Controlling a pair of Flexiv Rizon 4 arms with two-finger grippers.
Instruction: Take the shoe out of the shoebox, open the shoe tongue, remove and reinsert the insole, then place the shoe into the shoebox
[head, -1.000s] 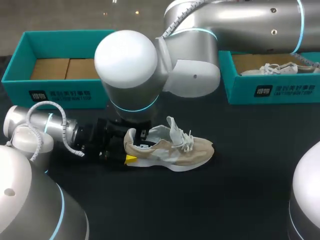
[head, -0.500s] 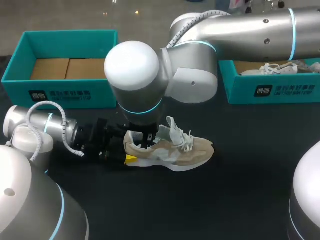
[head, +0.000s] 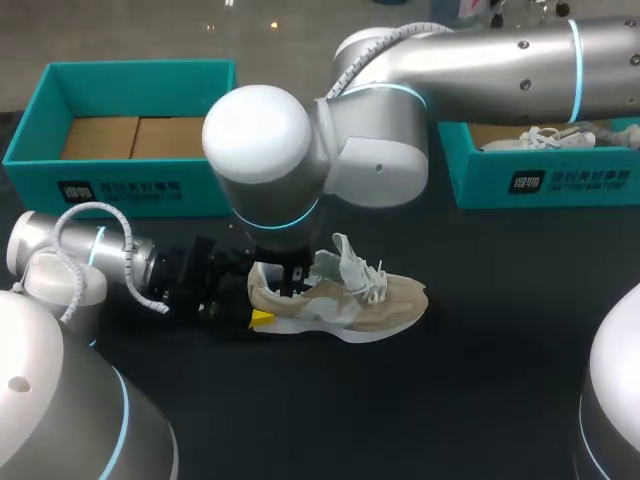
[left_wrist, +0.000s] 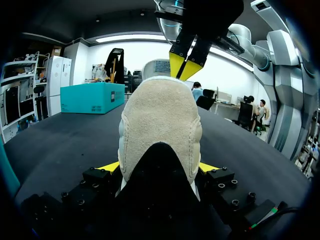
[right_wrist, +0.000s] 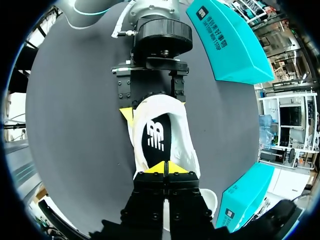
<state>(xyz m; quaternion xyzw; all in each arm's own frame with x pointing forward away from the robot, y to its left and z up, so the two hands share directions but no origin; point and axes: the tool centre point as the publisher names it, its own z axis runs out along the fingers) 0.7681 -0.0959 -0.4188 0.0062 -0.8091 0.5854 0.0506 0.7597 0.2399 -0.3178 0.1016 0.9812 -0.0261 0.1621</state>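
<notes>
1. Nearest me, my left gripper (left_wrist: 160, 167) was clamped on the heel of the shoe (head: 345, 300), which stood upright on the table (head: 450, 400), out of its box.
2. Just beyond, my right gripper (right_wrist: 166, 167) hung over the shoe's opening, tips together above the insole (right_wrist: 156, 137).
3. So I judged the insole reinsertion was in hand; the next move called for keeping those tips closed and pressing the insole down further toward the toe.
4. Farthest back stood the open shoebox (head: 120, 185).
</notes>
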